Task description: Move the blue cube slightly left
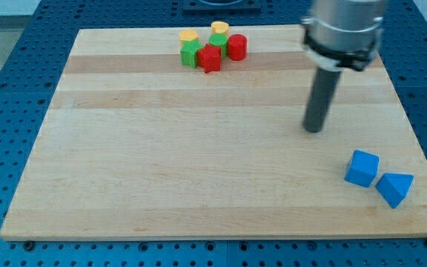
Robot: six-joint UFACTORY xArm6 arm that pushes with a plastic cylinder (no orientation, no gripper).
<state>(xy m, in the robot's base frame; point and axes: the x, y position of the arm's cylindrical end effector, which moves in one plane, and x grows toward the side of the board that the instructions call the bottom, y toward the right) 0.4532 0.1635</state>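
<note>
The blue cube lies on the wooden board near the view's bottom right. A blue wedge-shaped block touches it on its lower right. My tip rests on the board above and to the left of the blue cube, a short gap away from it. The rod hangs from the grey arm head at the view's top right.
A cluster of blocks sits at the view's top centre: a yellow block, a yellow block, a green block, a green block, a red block and a red cylinder. The board's right edge runs close to the blue blocks.
</note>
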